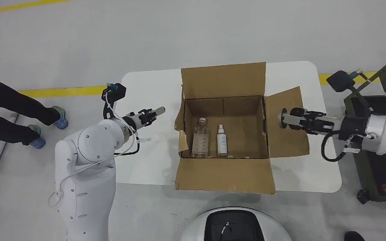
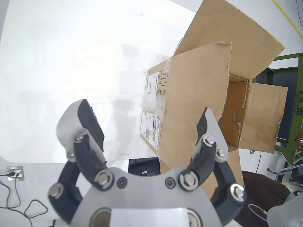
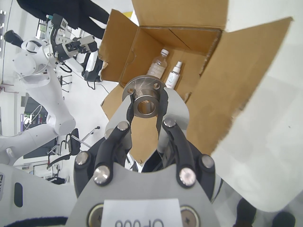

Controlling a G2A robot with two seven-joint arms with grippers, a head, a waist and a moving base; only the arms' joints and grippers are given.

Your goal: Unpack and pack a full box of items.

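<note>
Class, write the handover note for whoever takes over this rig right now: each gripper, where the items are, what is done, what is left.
Left gripper: jaws open, empty, above the white table beside the open brown cardboard box.
Right gripper: jaws shut on a silvery flanged metal ring, over the box's side flap, outside the cavity.
In the box: clear plastic bottle with a white cap and white spray bottle, lying side by side.
Done: unclear whether the ring came out or is going in.
Left: probably set the ring down, then handle both bottles.
</note>
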